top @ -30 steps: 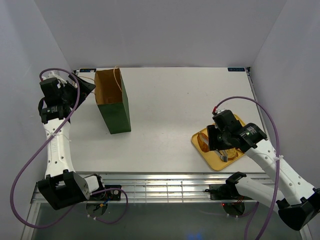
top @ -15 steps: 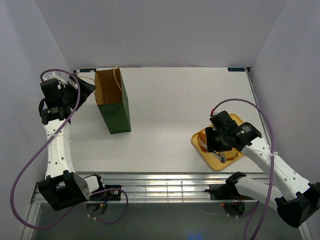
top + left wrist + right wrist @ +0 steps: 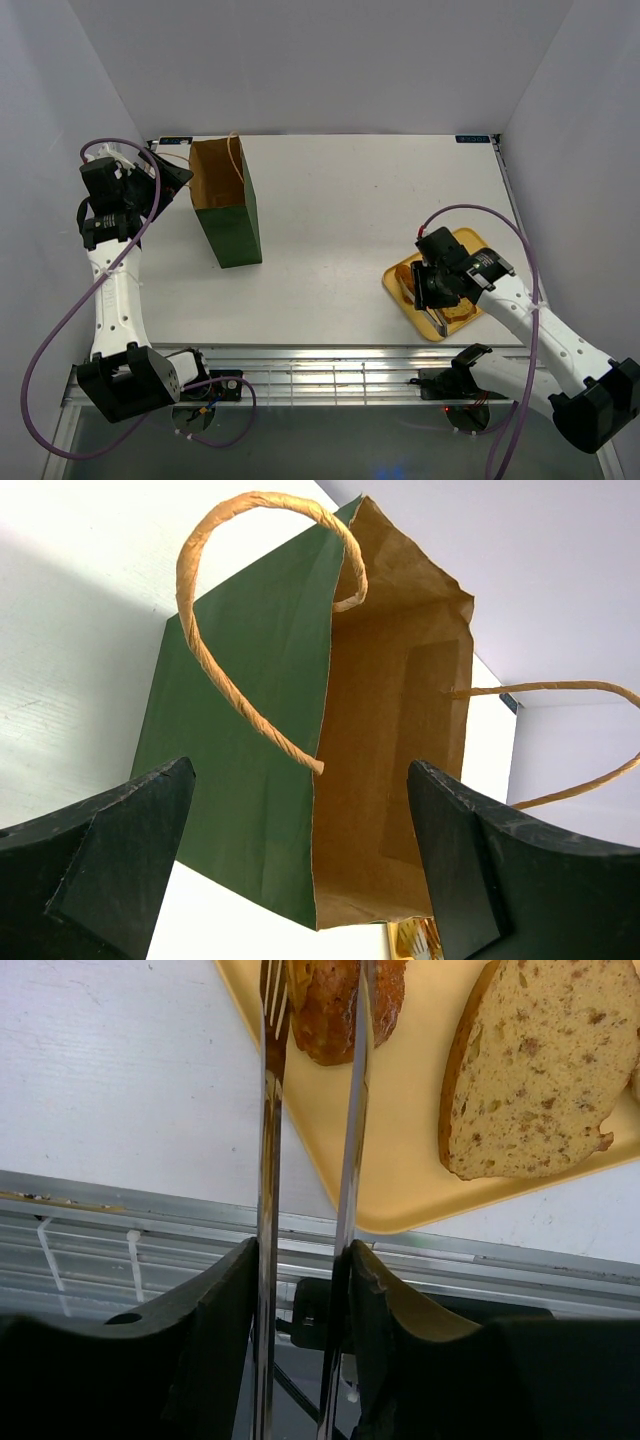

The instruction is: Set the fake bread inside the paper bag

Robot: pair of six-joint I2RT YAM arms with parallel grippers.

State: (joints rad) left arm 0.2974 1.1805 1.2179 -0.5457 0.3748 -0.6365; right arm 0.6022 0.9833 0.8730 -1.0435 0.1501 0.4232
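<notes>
Tall dark-green paper bag (image 3: 225,205) stands upright far left, mouth open; left gripper (image 3: 300,780) spread wide beside it. On flat yellow tray (image 3: 470,240), near right, right gripper (image 3: 300,1290) has dropped lower, squeezing long metal tongs (image 3: 345,1160) tighter round oblong brown fake-bread roll (image 3: 335,1020). Release likely next.

No legible text or labels

Right wrist view: the top edge cuts off the oblong roll (image 3: 345,1010), the speckled slice (image 3: 535,1070) and the tips of the tongs (image 3: 267,1160); the yellow tray (image 3: 420,1160) runs off-frame. Top view: the right arm (image 3: 520,300) covers most of the tray, its bread (image 3: 406,281) too small to sort. Left wrist view: one cord handle (image 3: 560,688) of the paper bag (image 3: 250,780) leaves the right edge.
</notes>
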